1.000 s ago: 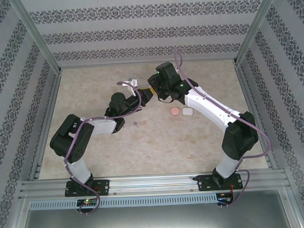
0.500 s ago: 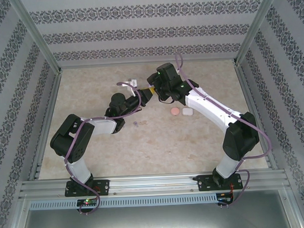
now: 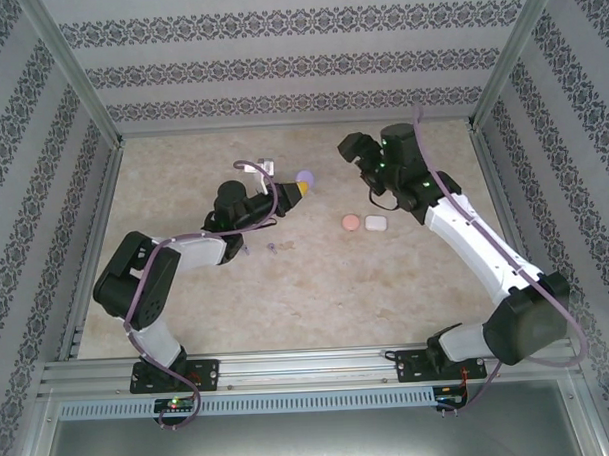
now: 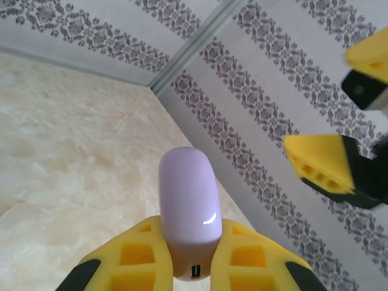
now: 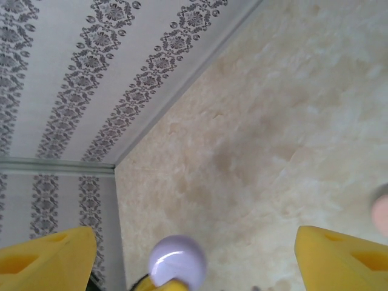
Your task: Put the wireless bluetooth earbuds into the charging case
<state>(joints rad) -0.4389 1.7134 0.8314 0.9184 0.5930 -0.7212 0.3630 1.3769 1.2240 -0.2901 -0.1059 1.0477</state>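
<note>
Earbud check: two tiny purple earbuds lie on the table (image 3: 317, 288) just beside the left forearm, so the left arm is nearer. Left claw (image 3: 293, 189) pinches the purple case (image 4: 188, 200), its long axis pointing away from the wrist and tilted upward. Right claw (image 3: 354, 152), beyond, is spread wide and empty, facing the case, well apart from it.
</note>
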